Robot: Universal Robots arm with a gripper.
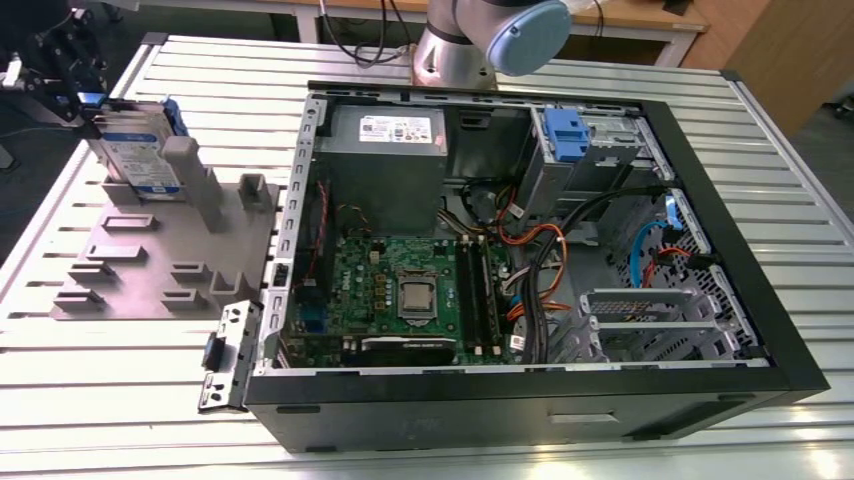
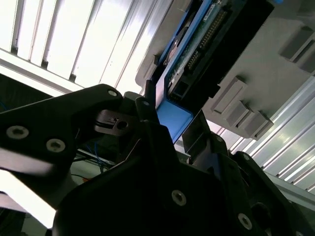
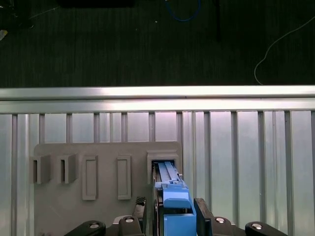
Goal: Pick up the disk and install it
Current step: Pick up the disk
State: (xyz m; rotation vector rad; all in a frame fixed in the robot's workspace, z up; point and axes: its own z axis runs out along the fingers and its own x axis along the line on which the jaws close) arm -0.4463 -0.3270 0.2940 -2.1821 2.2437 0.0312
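Exterior view: a slatted aluminium table (image 1: 94,400) carries an open black tower computer case (image 1: 534,405) lying on its side, circuit boards and cabling exposed. At nine o'clock from the case sits a flat grey plastic holding fixture (image 1: 147,260) with raised slots and posts.

The disk (image 1: 140,155), a flat silver-metal hard drive with a white-and-blue label and a blue plastic frame, stands on edge in a slot at the fixture's eleven o'clock corner, well apart from the case. It is seated in the fixture, not installed.

The black gripper (image 1: 83,98) is at the disk's upper end, at ten o'clock from the fixture's centre. The silver arm base with its blue-grey cap (image 1: 474,40) stands at twelve o'clock from the case.

First wrist view: the gripper (image 3: 174,219) straddles the disk (image 3: 169,176), and its black fingers (image 3: 202,215) stand on both sides of it, with a gap still at the left one. The jaws are still closing on the disk. The fixture (image 3: 98,206) and table (image 3: 246,147) lie beneath.

Second wrist view: the disk's (image 2: 197,42) green circuit board faces the camera.
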